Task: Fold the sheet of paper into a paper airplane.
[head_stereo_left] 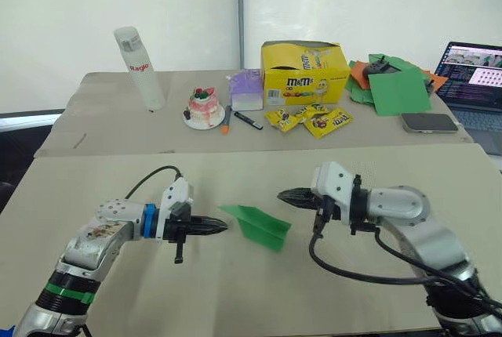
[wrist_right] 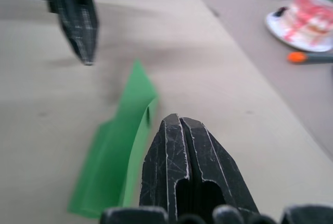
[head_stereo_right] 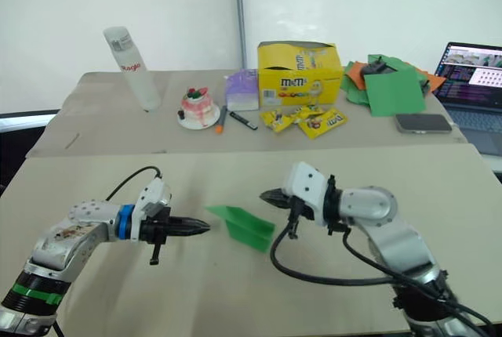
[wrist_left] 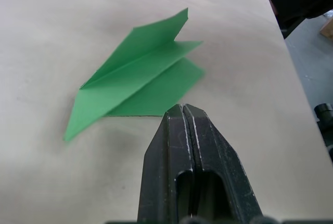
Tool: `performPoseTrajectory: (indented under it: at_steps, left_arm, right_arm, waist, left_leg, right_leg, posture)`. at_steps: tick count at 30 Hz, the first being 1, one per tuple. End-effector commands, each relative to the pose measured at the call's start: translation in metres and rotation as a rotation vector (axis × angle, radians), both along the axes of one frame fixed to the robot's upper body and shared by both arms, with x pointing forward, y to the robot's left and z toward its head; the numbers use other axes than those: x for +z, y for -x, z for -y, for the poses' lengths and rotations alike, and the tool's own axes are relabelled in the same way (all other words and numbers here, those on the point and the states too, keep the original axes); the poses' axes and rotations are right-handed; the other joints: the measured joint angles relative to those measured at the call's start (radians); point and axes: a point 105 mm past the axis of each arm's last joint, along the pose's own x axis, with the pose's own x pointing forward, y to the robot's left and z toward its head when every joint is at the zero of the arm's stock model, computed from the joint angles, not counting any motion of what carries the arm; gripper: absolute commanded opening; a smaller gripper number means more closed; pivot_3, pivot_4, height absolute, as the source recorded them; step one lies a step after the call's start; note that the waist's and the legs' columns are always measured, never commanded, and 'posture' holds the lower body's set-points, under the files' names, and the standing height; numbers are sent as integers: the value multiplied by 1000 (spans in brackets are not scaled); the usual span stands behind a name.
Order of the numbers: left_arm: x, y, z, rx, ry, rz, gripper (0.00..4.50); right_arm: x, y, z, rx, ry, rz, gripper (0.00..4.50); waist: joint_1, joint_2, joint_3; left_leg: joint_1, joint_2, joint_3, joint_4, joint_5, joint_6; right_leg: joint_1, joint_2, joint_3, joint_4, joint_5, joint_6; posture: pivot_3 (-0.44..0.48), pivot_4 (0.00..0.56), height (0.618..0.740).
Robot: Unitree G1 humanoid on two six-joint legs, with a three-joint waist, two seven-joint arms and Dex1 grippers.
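Note:
The sheet of paper is folded into a bright green paper airplane (head_stereo_left: 257,226), a pointed wedge with layered creases lying flat on the near table between my two grippers. Its nose points toward my left gripper (head_stereo_left: 223,228), which is shut and empty, tip just short of the nose. My right gripper (head_stereo_left: 282,194) is shut and empty too, hovering slightly beyond the plane's far right edge. The left wrist view has the plane (wrist_left: 136,82) just past the closed fingers (wrist_left: 182,146). From the right wrist, the plane (wrist_right: 117,151) lies beside the closed fingers (wrist_right: 179,151).
On the far table stand a yellow candy box (head_stereo_left: 303,70), candy packets (head_stereo_left: 310,120), a heap of green and orange sheets (head_stereo_left: 392,82), a phone (head_stereo_left: 429,122), a laptop (head_stereo_left: 474,78), a cake on a plate (head_stereo_left: 204,108), a marker (head_stereo_left: 248,121) and a bottle (head_stereo_left: 140,67).

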Motion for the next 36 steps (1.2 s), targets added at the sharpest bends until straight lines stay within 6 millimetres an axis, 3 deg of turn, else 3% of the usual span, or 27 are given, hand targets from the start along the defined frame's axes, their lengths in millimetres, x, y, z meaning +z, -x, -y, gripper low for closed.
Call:
performPoseTrajectory:
  at_steps: [1, 6, 14, 18, 22, 25, 29, 36]
  left_arm:
    - [15, 3, -2, 15, -9, 64, 0]
    - [14, 3, -9, 92, -21, 100, 0]
    - [17, 3, -8, 170, 23, 122, 0]
    - [19, -4, -13, 225, 15, 150, 0]
    - [18, -9, -18, 257, 3, 162, 0]
    - [15, -14, -22, 281, -19, 170, 0]
    - [12, -21, -27, 326, -46, 181, 0]
    - [12, -20, -29, 331, -55, 193, 0]
  right_arm:
    - [1, 16, -11, 75, 9, -70, 20]
    - [-14, 9, -15, 61, 57, -94, 20]
    - [-28, -38, -12, -55, 168, -18, 20]
    - [-12, -59, -3, -125, 159, 49, 20]
    - [17, -55, -9, -105, 66, 48, 20]
    - [19, -41, -16, -54, 57, -16, 896]
    - [6, -28, -29, -12, 122, -31, 2214]
    - [-25, -24, -41, -55, 154, -95, 2214]
  waist:
    - [-1, 0, 0]
    - [-2, 0, 0]
    - [5, 1, 0]
    - [3, 1, 0]
    - [-1, 1, 0]
    - [-1, 1, 0]
    - [-1, 1, 0]
    - [-2, 1, 0]
  left_leg:
    - [0, 0, 0, 0, 0, 0]
    - [0, 0, 0, 0, 0, 0]
    - [0, -1, 0, 0, 0, -1]
    - [0, -2, 0, 0, 1, -1]
    - [0, -1, 0, 0, 1, -1]
    - [0, -1, 0, 0, 1, -1]
    - [0, -1, 0, 0, 1, -1]
    - [0, -1, 0, 0, 1, -1]
  right_leg:
    - [0, 0, 0, 0, 0, 0]
    - [0, 0, 0, -1, 0, 0]
    - [-1, -1, 0, 0, 0, -1]
    - [-1, -1, 0, 0, 1, -1]
    - [-1, -1, 0, 0, 1, -1]
    - [-1, -1, 0, 0, 1, -1]
    - [-1, -1, 0, 0, 1, -1]
    - [-2, -1, 0, 0, 1, -1]
  posture:
    - [0, 150, 740]
    - [0, 150, 740]
    - [0, 150, 740]
    - [0, 150, 740]
    - [0, 150, 740]
    - [0, 150, 740]
    - [0, 150, 740]
    - [0, 150, 740]
